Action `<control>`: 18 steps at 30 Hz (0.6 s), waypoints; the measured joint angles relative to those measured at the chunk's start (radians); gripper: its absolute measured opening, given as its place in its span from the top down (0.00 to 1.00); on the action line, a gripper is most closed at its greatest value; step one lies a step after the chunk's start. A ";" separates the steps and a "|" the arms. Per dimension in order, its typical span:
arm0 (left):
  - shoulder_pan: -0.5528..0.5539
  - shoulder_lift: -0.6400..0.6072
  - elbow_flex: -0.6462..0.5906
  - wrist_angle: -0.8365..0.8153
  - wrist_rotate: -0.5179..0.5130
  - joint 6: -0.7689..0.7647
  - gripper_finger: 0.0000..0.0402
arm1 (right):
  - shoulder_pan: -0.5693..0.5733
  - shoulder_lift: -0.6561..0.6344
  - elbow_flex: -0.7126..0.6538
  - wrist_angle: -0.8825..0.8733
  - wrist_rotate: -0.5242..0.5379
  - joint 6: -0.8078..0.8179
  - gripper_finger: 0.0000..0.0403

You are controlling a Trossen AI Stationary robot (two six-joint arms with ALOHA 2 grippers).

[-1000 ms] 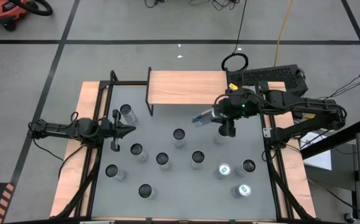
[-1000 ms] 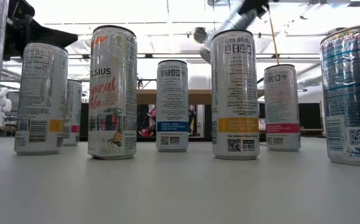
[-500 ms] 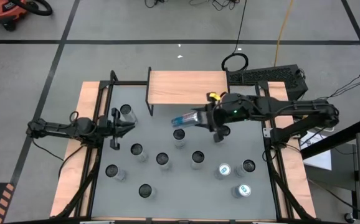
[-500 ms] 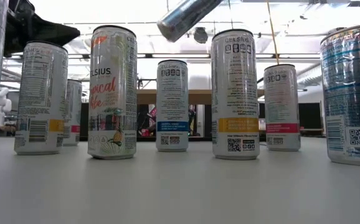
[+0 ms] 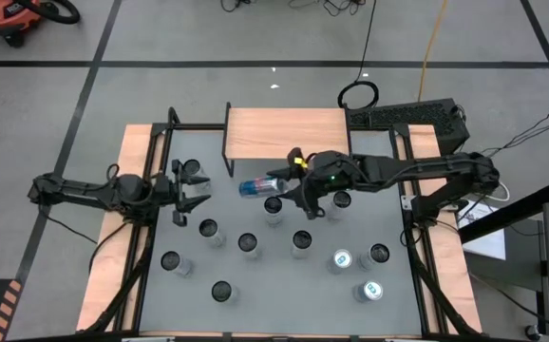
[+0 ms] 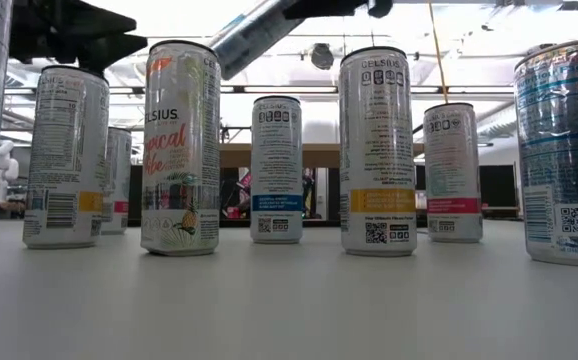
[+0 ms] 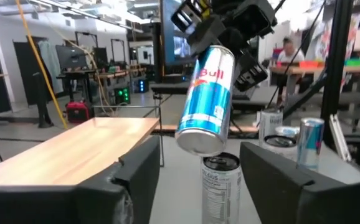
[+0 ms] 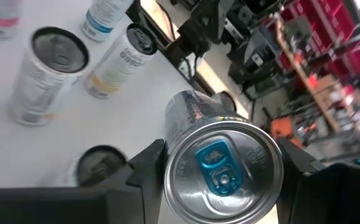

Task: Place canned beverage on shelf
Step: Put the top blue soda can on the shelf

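The task is partway through: the blue and silver can (image 5: 258, 186) is off the worktop (image 5: 284, 275) but not yet on the shelf (image 5: 284, 134), whose plank top shows bare. The right pincer (image 5: 298, 186) is clamped on the can and holds it tipped nearly horizontal in the air, just in front of the shelf's front edge, above the other upright cans (image 5: 247, 243), with the right arm stretched in from the right side. What remains, judging from this, is passing it to the left pincer, then carrying it over the plank, righting it and letting go. The left pincer (image 5: 191, 187) hangs near the shelf's left end with its jaws parted and nothing in them, pointing at the carried can.
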 joint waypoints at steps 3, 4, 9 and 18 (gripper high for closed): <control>0.000 0.066 0.034 0.000 0.014 0.029 0.41 | 0.000 0.026 0.000 0.060 0.000 -0.051 0.60; 0.000 0.089 0.046 0.000 0.017 0.032 0.39 | 0.000 0.035 0.000 0.078 0.000 -0.068 0.60; 0.000 0.190 0.117 -0.003 0.013 0.032 0.29 | 0.000 0.070 0.000 0.126 0.000 -0.165 0.60; 0.002 0.324 0.216 -0.009 -0.010 0.082 0.07 | -0.001 0.069 0.000 0.146 -0.054 -0.205 0.60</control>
